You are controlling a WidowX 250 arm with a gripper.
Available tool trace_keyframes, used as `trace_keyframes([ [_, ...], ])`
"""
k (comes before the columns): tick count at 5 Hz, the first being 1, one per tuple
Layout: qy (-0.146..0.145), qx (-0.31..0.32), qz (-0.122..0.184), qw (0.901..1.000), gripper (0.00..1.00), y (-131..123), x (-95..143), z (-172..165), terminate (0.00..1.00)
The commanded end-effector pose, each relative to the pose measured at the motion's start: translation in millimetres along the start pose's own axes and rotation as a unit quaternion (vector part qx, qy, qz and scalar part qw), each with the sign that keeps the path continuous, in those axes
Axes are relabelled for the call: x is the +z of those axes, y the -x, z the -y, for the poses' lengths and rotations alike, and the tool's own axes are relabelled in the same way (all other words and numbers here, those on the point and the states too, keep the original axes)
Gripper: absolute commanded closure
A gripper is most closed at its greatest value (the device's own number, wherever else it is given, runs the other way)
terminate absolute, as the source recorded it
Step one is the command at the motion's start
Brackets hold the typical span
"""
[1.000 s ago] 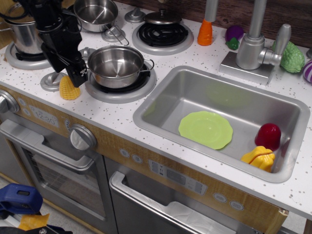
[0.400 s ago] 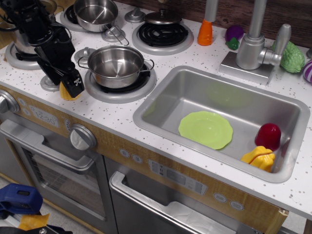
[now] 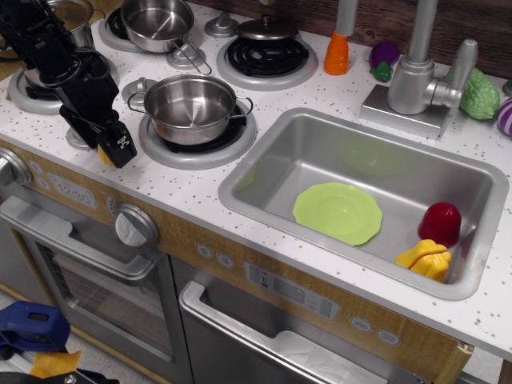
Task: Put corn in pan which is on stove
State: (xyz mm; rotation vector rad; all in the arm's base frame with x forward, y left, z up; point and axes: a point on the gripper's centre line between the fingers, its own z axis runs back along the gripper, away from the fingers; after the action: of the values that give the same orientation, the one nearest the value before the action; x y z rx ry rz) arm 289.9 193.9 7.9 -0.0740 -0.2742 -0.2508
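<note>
The corn [image 3: 102, 155] lies on the white stove top [image 3: 172, 172], left of the front burner. Only a thin yellow sliver of it shows beside the black gripper [image 3: 114, 146]. The gripper is down over the corn and hides most of it. Its fingers are open, not closed on the corn. The silver pan [image 3: 190, 108] stands empty on the front burner, just right of the gripper.
A second pan [image 3: 156, 20] and a steel pot [image 3: 50, 40] stand on other burners, and a lid [image 3: 266, 29] lies behind the back right one. The sink [image 3: 264, 160] holds a green plate [image 3: 338, 212], a red toy [image 3: 440, 224] and a smooth yellow toy [image 3: 426, 260]. A carrot [image 3: 337, 52] stands by the tap.
The gripper has moved down from beside the pan to sit over the corn, which is now almost fully hidden. The corn has not moved.
</note>
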Motion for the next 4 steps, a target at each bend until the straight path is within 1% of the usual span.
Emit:
trace_keyframes([
  [1,-0.009,-0.004,0.025,0.9996,1.0,0.6,8.9,-12.3,0.0],
  [2,-0.015,-0.002,0.024,0.9996,1.0,-0.3,9.5,-9.2,0.0],
  [3,-0.031,-0.008,0.016,0.9994,1.0,-5.2,15.3,-4.0,0.0],
  [4,-0.081,-0.027,-0.012,0.9963,1.0,-15.1,38.1,6.6,0.0],
])
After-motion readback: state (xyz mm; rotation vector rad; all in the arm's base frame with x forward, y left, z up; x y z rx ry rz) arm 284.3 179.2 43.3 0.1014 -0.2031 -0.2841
